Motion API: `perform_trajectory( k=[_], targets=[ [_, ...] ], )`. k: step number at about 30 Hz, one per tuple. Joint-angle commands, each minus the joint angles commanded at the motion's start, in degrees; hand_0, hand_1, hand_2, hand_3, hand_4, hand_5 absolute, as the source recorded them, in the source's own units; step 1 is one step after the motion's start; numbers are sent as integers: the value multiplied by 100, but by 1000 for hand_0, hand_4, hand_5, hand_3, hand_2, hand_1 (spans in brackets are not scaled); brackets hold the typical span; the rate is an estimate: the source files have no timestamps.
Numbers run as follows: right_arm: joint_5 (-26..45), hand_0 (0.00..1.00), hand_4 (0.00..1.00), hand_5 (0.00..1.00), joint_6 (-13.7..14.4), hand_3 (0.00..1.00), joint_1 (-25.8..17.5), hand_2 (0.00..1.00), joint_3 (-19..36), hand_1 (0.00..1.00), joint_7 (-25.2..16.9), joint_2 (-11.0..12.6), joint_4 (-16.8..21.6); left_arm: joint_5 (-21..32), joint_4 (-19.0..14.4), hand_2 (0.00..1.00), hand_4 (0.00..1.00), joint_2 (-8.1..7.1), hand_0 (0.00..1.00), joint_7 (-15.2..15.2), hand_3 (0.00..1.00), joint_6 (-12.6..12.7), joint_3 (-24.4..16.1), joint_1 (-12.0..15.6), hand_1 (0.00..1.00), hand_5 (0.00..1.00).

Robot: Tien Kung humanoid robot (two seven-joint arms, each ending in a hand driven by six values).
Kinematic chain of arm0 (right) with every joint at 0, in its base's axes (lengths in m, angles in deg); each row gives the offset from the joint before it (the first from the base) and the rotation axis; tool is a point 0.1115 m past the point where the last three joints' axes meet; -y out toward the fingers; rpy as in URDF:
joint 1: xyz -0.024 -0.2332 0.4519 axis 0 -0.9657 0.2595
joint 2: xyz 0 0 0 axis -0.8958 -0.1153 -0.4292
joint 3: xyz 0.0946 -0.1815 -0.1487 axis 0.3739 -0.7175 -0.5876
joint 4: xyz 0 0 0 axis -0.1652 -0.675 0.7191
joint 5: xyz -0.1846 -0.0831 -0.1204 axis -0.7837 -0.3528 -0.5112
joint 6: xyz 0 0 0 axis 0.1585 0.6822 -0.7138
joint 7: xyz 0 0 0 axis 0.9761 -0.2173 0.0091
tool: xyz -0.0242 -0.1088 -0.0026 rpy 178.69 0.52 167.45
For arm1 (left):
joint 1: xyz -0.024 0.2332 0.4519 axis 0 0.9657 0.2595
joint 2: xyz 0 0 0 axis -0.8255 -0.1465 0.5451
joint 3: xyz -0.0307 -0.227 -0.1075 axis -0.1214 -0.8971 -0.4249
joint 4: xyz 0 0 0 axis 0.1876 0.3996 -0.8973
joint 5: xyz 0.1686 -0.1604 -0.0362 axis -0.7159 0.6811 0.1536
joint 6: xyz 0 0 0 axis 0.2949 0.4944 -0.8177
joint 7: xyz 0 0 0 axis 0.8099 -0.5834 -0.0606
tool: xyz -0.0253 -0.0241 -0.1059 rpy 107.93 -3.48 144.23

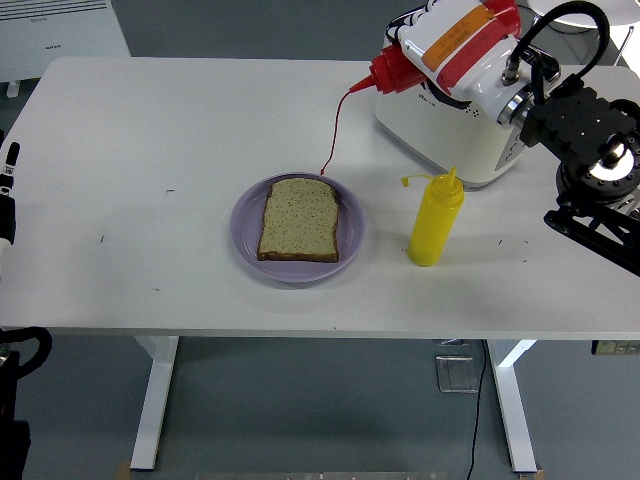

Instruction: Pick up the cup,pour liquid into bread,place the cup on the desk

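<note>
Pouring step underway: the right hand (490, 60) grips the red ketchup bottle (440, 45), tilted, its stream (335, 130) reaching the plate's far rim, short of the bread (299, 219). Next move likely needs the stream carried toward six o'clock across the slice.

The white table (150, 150) carries a purple plate (245, 215) near the middle. To its right stand a yellow squeeze bottle (435, 222) and a white toaster (450, 125).

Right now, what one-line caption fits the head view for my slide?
Right hand tilts a red bottle, its thin sauce stream falling to the plate's far rim beside the bread; yellow bottle stands untouched.
</note>
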Motion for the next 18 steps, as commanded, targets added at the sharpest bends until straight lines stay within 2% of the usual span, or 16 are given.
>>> perform_trajectory(
  k=[9,11,14,18],
  targets=[
    [0,222,386,68,167,492,-84,410,1134,306,220,64,169,3,-2,738,482,-12,807,6,729,6,-35,6,743,998],
    [0,222,386,68,177,492,-99,410,1245,306,247,45,184,2,-2,738,482,-11,807,7,729,5,-35,6,743,998],
    [0,227,371,56,118,492,-58,410,962,310,211,26,165,2,-3,738,482,-10,807,6,728,4,-31,2,743,998],
    [0,225,362,56,21,493,-32,410,286,311,100,-11,75,3,1,738,482,2,806,4,727,1,-10,-6,743,998]
  ],
)
